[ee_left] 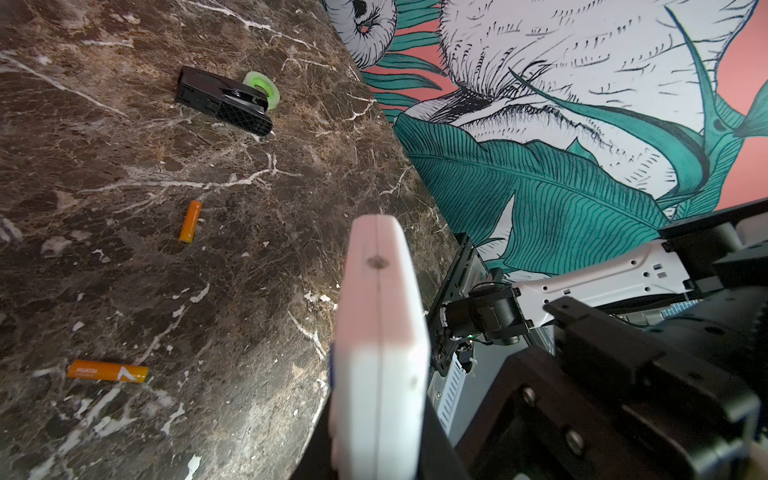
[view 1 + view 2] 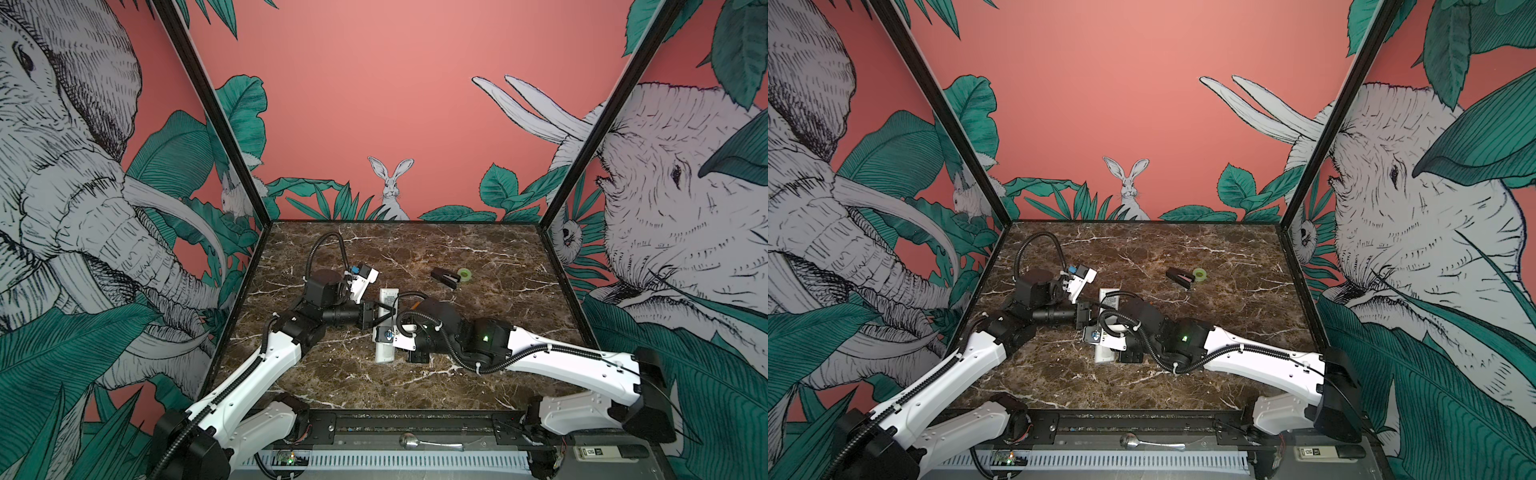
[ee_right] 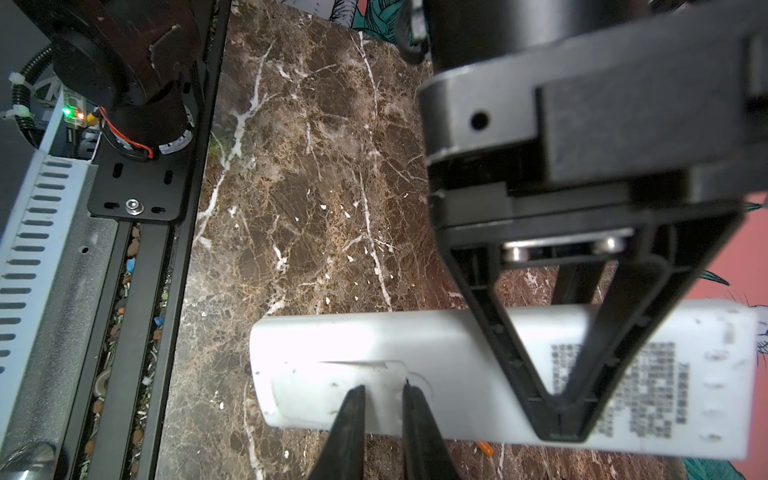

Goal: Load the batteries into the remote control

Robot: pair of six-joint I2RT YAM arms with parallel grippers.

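remote control (image 3: 415, 332) clamped in left pincer (image 3: 557, 419); right pincer (image 3: 384, 399) tips barely parted on its cover (image 3: 311, 395). batteries (image 1: 190, 222) (image 1: 107, 371) seen loose on worktop (image 1: 104, 270), black dispenser (image 1: 216, 97) and tape roll (image 1: 266, 85) beyond.

Arms extended inward, wrists brought close together. Left gripper (image 3: 557, 432) clamped shut on remote (image 3: 332, 345). Right gripper (image 3: 382, 390) held slightly parted.

Marble table (image 1: 249, 291), orange battery (image 1: 190, 222), another orange battery (image 1: 107, 371), black object (image 1: 216, 99) beside green tape (image 1: 262, 84)
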